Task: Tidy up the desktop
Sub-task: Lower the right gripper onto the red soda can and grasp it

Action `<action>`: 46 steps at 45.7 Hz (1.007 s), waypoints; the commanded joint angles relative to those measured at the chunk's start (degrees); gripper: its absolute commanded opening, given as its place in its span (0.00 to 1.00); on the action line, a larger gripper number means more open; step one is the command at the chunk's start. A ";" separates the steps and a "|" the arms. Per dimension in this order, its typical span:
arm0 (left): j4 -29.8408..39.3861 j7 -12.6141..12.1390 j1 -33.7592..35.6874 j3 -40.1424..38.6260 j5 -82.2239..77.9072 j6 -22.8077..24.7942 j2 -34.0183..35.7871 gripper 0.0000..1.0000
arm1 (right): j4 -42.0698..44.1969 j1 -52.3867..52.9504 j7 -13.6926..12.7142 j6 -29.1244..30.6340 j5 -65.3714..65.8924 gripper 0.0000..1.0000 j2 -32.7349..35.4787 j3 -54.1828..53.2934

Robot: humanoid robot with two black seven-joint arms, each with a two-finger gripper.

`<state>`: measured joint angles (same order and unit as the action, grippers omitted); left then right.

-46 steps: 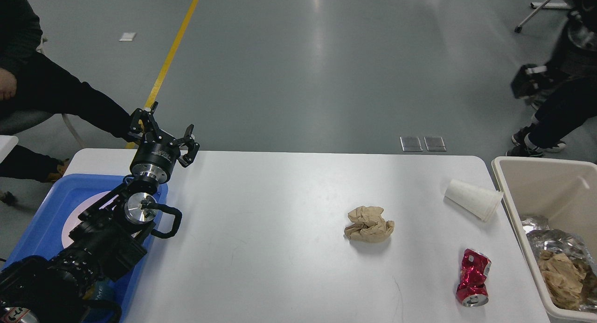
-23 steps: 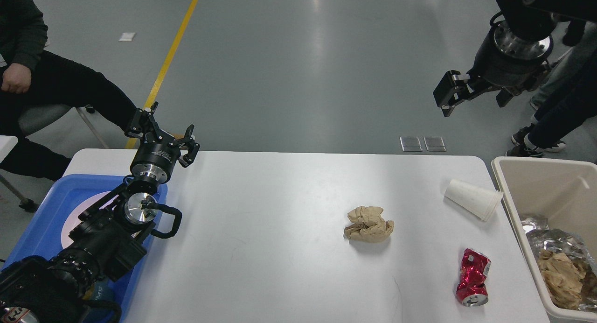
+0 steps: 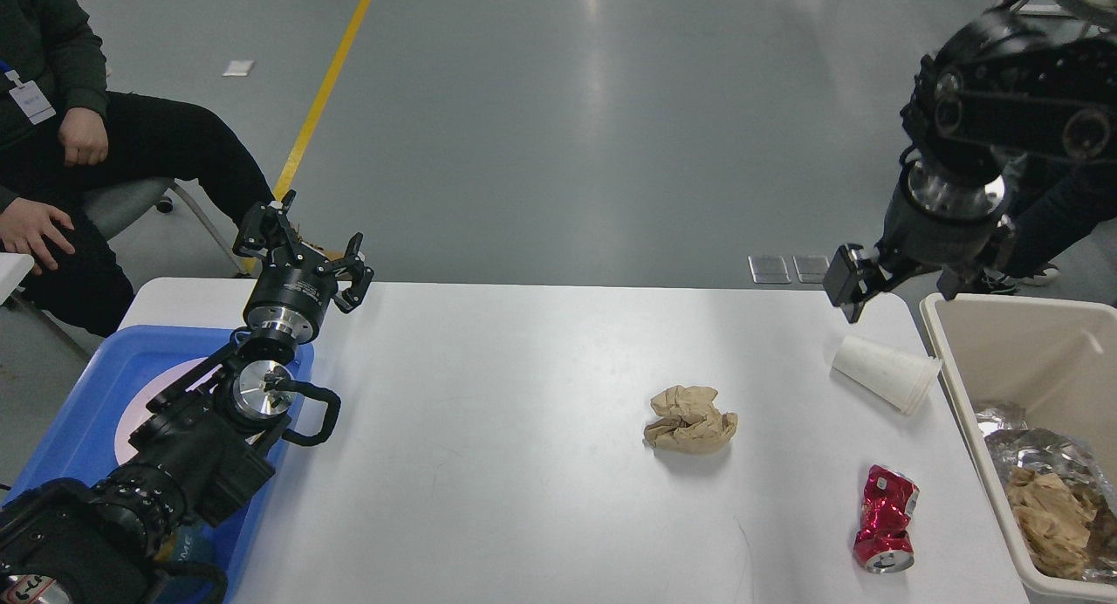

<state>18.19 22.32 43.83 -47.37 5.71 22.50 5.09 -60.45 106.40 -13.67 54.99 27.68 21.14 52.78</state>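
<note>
Desktop (image 3: pixel 524 464) runs long left-right; left tool (image 3: pixel 301 242) spread; right tool (image 3: pixel 899 277) seemingly spread.

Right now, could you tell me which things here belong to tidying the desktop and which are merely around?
Part of the job:
desktop
white paper cup
crumpled brown paper
crushed red can
beige bin

Just around:
blue tray
seated person
yellow floor line

Glossy grey floor (image 3: pixel 567 133), yellow floor line (image 3: pixel 327 85) at left, two metal floor plates (image 3: pixel 790 269), overhead light glare.
</note>
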 commanded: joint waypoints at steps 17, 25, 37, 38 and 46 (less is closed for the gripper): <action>0.00 0.00 0.03 0.00 0.00 0.00 0.01 0.96 | 3.15 -15.52 -0.30 -2.07 -18.19 1.00 4.17 3.73; 0.00 0.00 0.03 0.00 0.00 0.00 0.01 0.96 | 3.50 -19.65 -0.21 -8.93 -20.30 1.00 4.96 3.82; 0.00 0.00 0.03 0.00 0.00 0.00 0.01 0.96 | 5.43 -28.17 -0.21 -19.22 -20.21 1.00 5.40 2.77; 0.00 0.00 0.03 0.00 0.00 0.00 0.01 0.96 | 5.87 -28.79 -0.21 -19.31 -20.21 1.00 5.31 2.77; 0.00 0.00 0.03 0.00 0.00 0.00 0.01 0.96 | 8.15 -33.80 -0.21 -19.92 -19.78 1.00 5.23 0.14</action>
<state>18.19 22.32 43.85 -47.37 5.71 22.50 5.10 -53.90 75.77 -13.89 35.31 7.74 26.52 54.90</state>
